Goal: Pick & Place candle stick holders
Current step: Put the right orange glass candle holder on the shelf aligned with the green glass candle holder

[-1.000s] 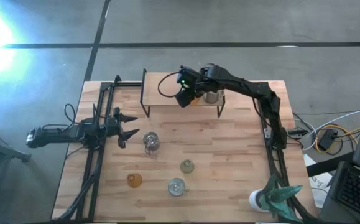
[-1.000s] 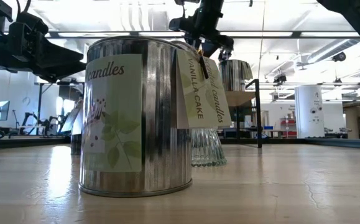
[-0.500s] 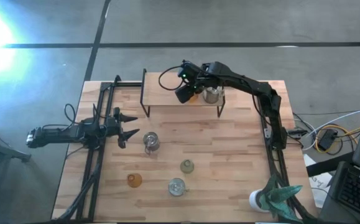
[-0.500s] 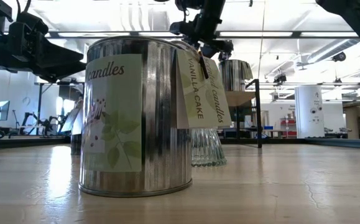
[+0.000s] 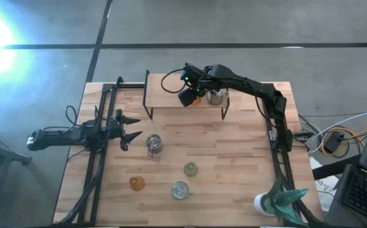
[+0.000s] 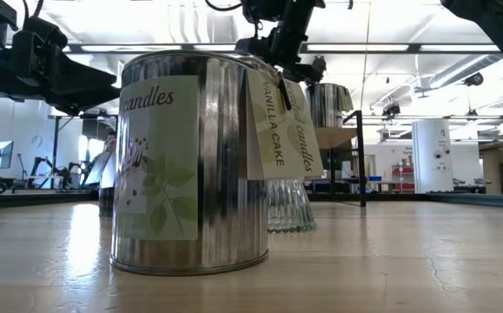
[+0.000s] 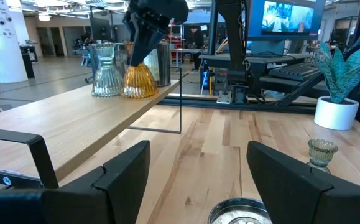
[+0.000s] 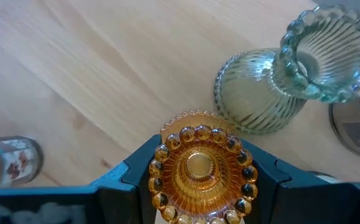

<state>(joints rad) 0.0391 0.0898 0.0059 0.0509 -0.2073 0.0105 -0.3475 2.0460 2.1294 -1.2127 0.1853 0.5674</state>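
While right gripper (image 8: 199, 186) clasps amber holder (image 8: 198, 169) near shelf (image 7: 74, 121) edge, left gripper (image 7: 195, 171) parted, bare boards around.

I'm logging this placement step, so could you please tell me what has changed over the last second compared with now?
The right gripper, shut on the amber holder, shifted a little farther back over the raised shelf, beside the pale green holder there. It has not let go. The left gripper stayed open and parked at the table's left, and the holders on the table did not move.
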